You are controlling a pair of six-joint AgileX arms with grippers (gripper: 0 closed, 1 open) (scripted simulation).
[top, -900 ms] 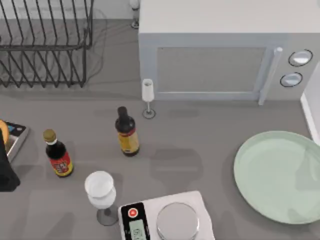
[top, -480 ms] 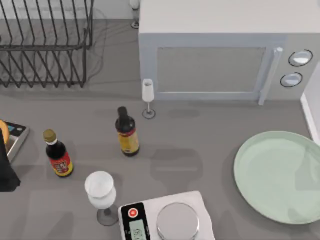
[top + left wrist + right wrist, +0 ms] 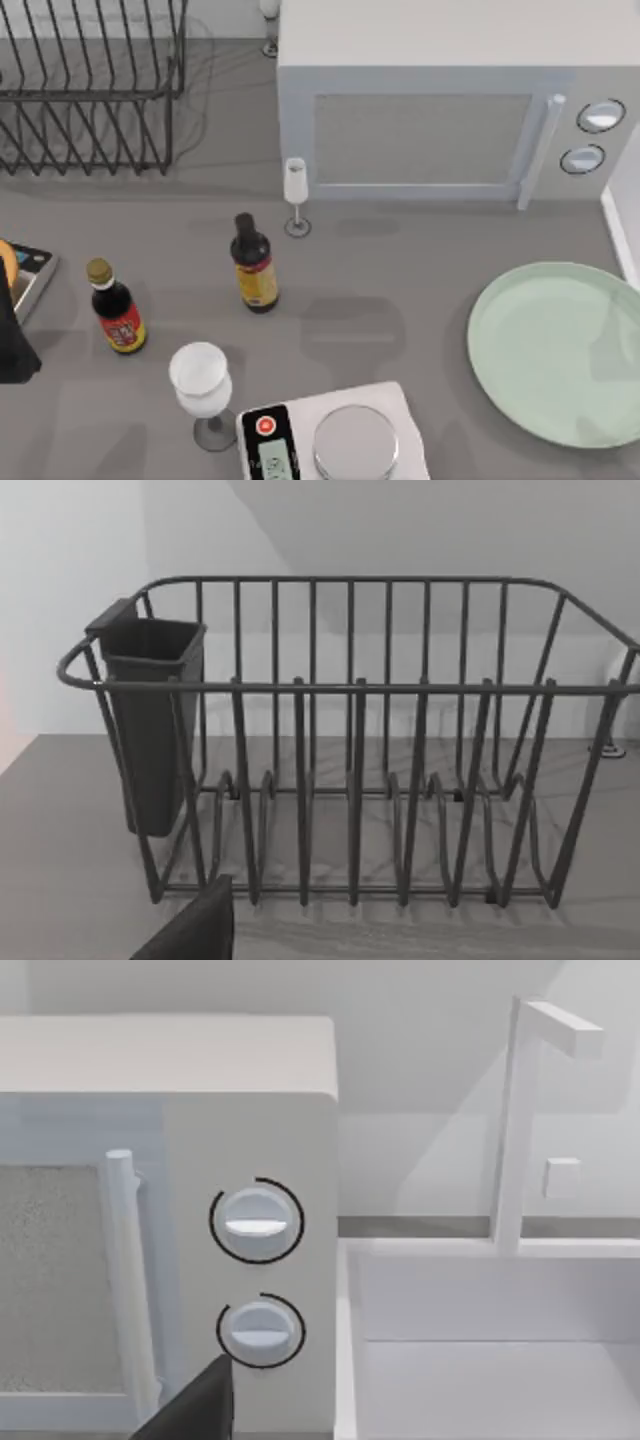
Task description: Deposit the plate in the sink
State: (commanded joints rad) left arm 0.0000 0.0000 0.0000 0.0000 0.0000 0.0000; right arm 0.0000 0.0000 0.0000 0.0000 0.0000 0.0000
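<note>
Mint-green plate (image 3: 560,350) lies flat on the grey counter (image 3: 400,270) at the right, just beside the sink (image 3: 480,1360) rim and not yet in the basin; nothing grips it, so the whole deposit remains. The left arm (image 3: 12,340) sits at the left edge, and I cannot tell whether either claw is released or clenched. I count two sauce bottles (image 3: 118,310), perhaps three wine glasses (image 3: 203,385), one kitchen scale (image 3: 335,440), one microwave (image 3: 450,110), one dish rack (image 3: 350,750).
</note>
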